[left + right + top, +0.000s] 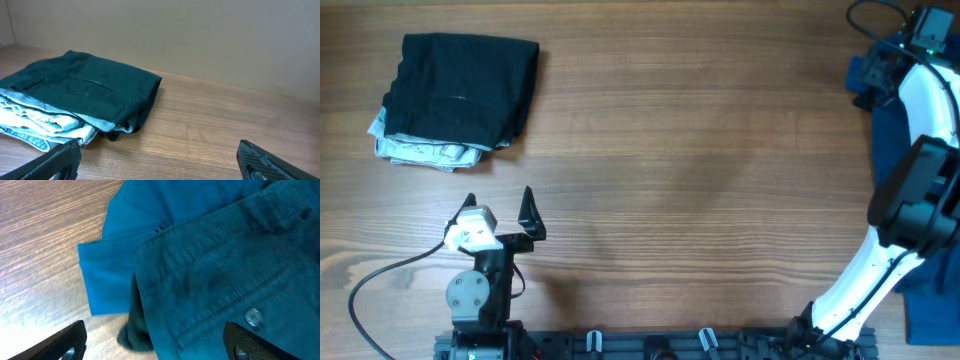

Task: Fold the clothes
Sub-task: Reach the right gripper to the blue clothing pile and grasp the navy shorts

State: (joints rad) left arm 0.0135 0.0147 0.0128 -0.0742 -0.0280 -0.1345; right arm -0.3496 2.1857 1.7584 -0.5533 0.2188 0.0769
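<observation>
Two folded clothes far-left, trousers at right edge, table between.

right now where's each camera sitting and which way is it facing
Overhead: above the table, looking straight down; folded stack on the left side, left claw and right arm show.
Left wrist: low behind the left claw, facing across the wood to the stack; open claw tips frame the bottom.
Right wrist: over dark trousers on royal blue cloth; open right claw tips at the bottom corners.
Shared: overhead and left wrist both show the folded stack.
</observation>
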